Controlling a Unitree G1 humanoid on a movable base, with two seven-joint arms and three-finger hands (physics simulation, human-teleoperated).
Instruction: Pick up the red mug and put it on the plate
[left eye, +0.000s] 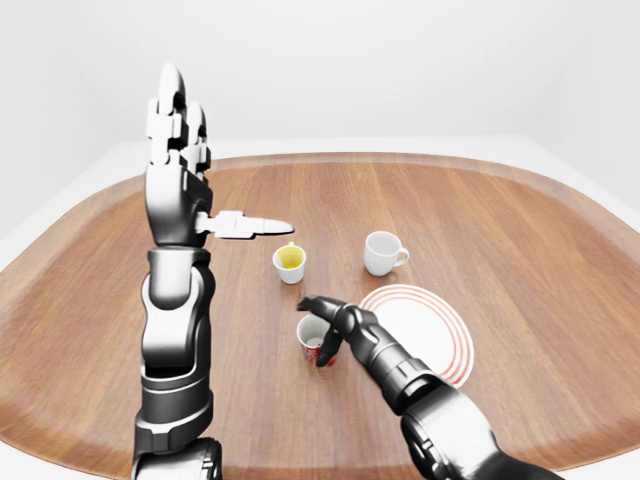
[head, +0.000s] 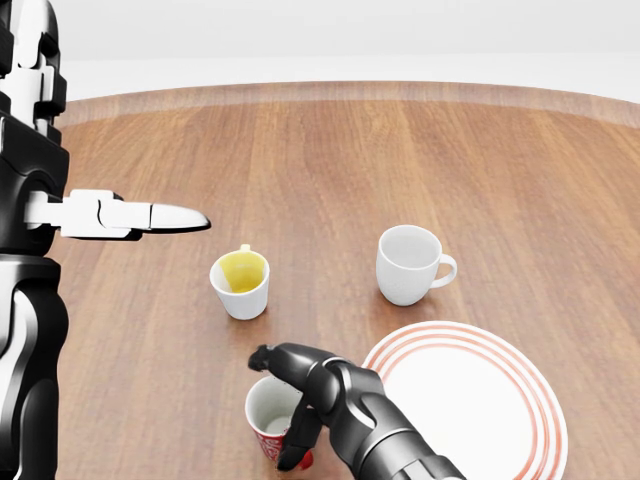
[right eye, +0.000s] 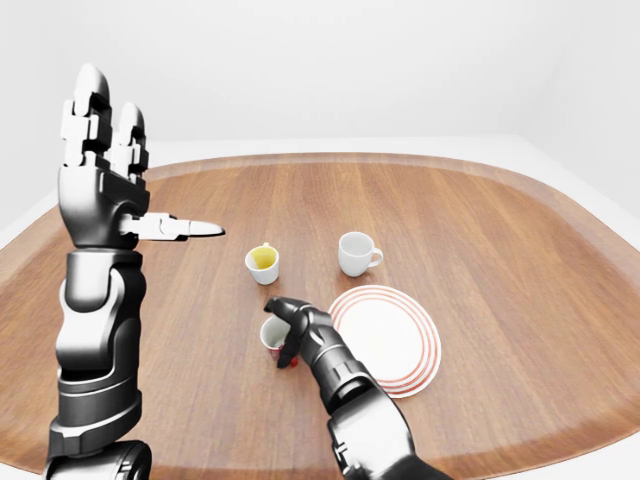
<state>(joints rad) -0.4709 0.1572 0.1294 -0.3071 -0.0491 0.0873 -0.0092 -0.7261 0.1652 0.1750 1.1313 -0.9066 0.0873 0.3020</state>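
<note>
No readable text anywhere. Red mug (head: 272, 425) has white marks on its side, prob. a print, too small and partly hidden by right hand (head: 310, 400) to read. Plate (head: 500, 420) only has red rings, no lettering. Other 2 cups, table, arms: no labels or nos. visible.
</note>
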